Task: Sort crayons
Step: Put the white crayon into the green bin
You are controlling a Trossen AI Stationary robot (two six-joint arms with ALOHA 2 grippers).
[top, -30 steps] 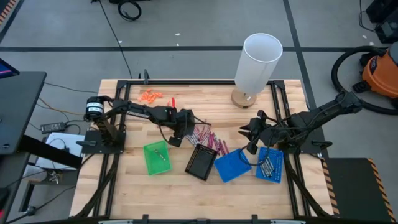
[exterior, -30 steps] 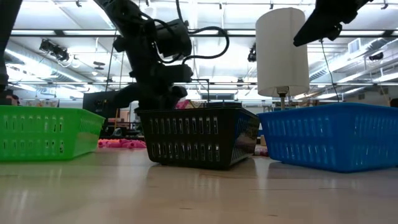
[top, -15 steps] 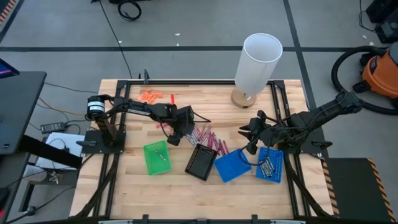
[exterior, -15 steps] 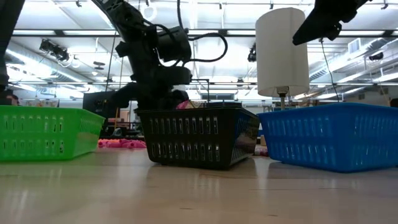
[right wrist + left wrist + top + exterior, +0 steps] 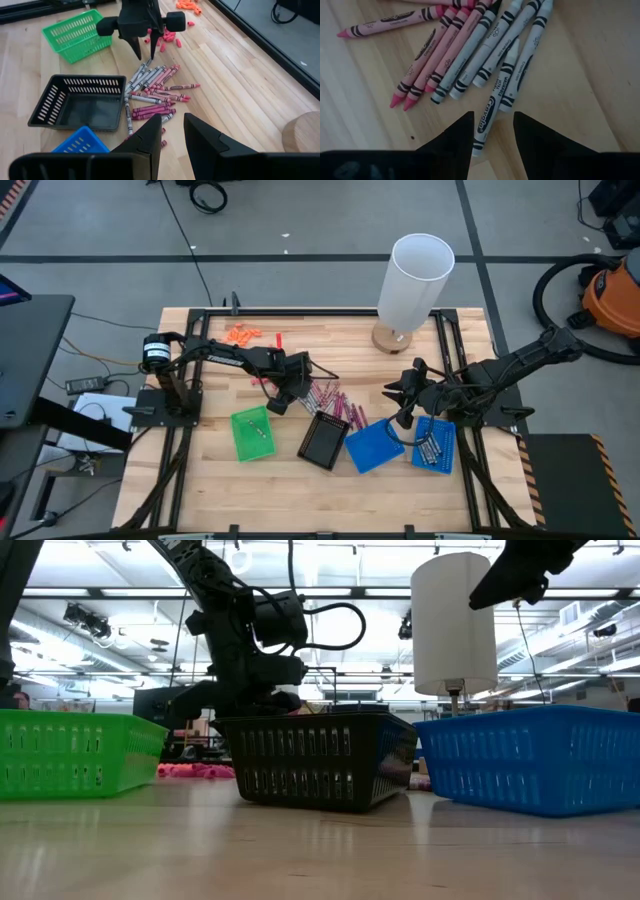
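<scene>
The crayons [image 5: 335,402] lie loose on the wood, a heap of pink and grey-white sticks [image 5: 155,92] between my two arms. My left gripper [image 5: 283,394] points down at the heap's left end, open. In the left wrist view its fingertips [image 5: 492,131] stand on either side of the lower end of one grey-white crayon [image 5: 496,92], with a gap on both sides. Seen from the right wrist view, that gripper [image 5: 145,56] sits just above the table. My right gripper [image 5: 171,126] hangs open and empty above the table's right part [image 5: 402,406].
A green tray [image 5: 253,432], a black tray [image 5: 324,440] and two blue trays [image 5: 374,445] [image 5: 434,444] line the near side; the right blue one holds crayons. Orange bits [image 5: 242,334] and coral-red bits [image 5: 167,36] lie at the far left. A white cylinder [image 5: 412,285] stands far right.
My left gripper has sunk a little toward the crayon heap and rolled slightly at the wrist, staying open. The crayons have not moved.
</scene>
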